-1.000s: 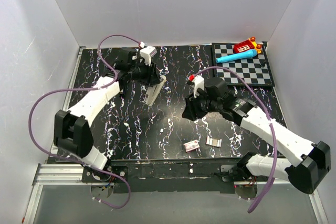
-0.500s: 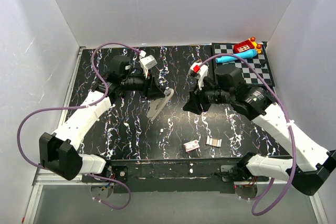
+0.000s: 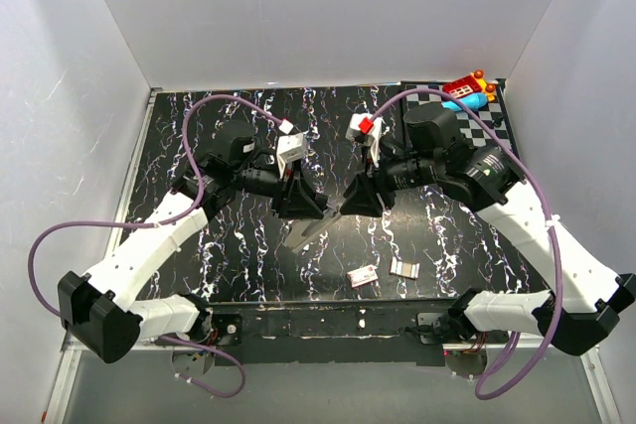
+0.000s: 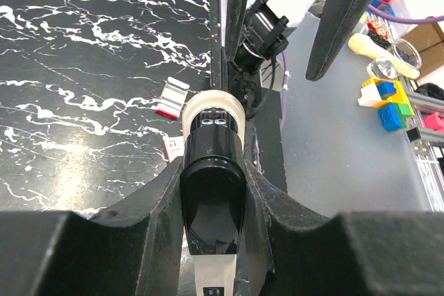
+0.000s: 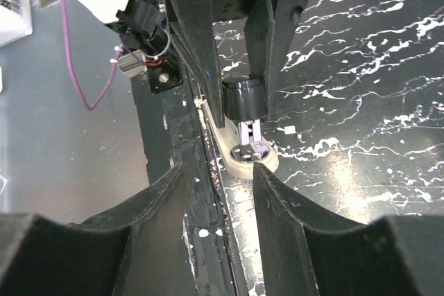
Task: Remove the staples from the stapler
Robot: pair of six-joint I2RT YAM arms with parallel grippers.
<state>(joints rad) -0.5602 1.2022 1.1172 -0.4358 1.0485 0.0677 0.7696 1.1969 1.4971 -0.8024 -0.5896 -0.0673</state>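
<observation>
Handling the stapler (image 3: 316, 227)
My left tool (image 4: 211, 195) pinches its dark end; my right tool (image 5: 218, 188), spread, waits near the same end. Probably light, rigid, slick: hold the flanks.

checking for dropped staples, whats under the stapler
Marbled table shows around the held stapler; the patch straight beneath it is hidden. A red-and-white box lies off to one side.

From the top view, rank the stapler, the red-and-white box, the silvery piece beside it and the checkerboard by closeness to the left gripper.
1. stapler: mid-table, clamped in the jaws of the left gripper.
2. red-and-white box: near edge, off to the right.
3. silvery piece: just right of that box.
4. checkerboard: far right corner.
</observation>
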